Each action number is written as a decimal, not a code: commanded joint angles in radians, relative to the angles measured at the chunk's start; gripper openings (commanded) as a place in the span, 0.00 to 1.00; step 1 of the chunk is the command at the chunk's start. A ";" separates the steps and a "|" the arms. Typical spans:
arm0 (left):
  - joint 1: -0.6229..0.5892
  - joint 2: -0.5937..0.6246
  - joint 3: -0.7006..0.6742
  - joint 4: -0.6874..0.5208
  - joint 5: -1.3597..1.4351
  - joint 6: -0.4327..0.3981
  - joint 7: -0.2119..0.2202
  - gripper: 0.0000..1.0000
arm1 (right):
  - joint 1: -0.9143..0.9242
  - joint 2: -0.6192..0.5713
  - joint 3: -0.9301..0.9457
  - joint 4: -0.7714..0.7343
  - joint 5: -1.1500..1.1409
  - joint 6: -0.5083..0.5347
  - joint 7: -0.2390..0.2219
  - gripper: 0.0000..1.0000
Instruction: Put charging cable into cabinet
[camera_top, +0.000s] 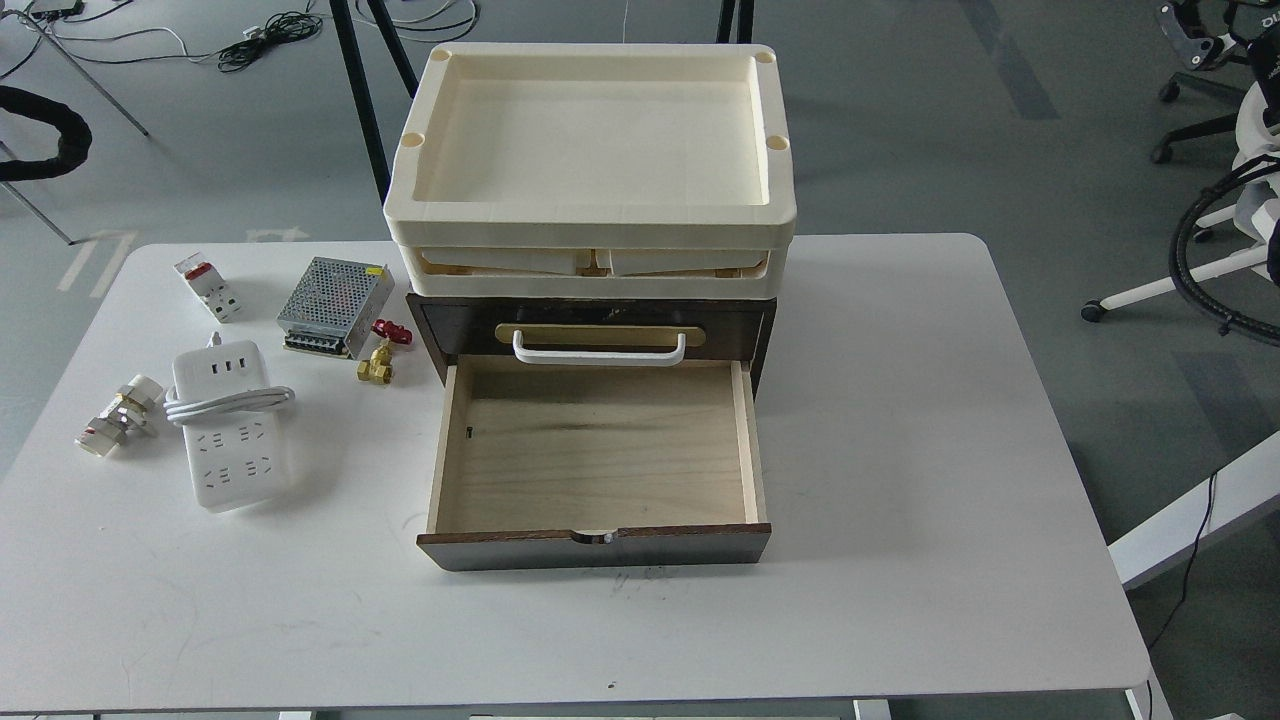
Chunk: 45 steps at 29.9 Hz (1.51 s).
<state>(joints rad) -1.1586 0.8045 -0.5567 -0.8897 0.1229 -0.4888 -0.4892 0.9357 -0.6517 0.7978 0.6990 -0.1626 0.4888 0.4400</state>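
Charging cable (228, 425) on table (900, 420), left of cabinet (595, 330).

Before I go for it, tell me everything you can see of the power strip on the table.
The power strip is a white plastic block with rounded corners, lying flat on the white table, left of the open drawer. Its face is up: three small ports at the far end, socket holes below. Its thick white cord is bundled across its middle, sticking out both sides. Nothing grips it; a small white fitting lies just left.

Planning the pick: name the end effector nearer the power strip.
Neither shows. The power strip lies left of the open drawer, on the robot's left side.
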 joint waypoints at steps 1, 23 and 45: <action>0.007 0.180 0.006 -0.345 0.174 0.000 0.001 0.99 | -0.002 -0.003 0.000 -0.003 0.000 -0.001 0.000 0.99; 0.026 0.509 0.773 -0.444 1.451 0.737 0.001 0.99 | -0.035 -0.005 0.023 -0.004 0.000 -0.002 0.002 0.99; 0.137 -0.050 1.080 0.251 1.632 0.822 0.001 0.99 | -0.087 -0.037 0.031 -0.004 0.002 -0.002 0.002 0.99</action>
<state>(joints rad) -1.0359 0.7832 0.4815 -0.6864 1.7531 0.3354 -0.4887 0.8525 -0.6872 0.8281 0.6962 -0.1614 0.4861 0.4419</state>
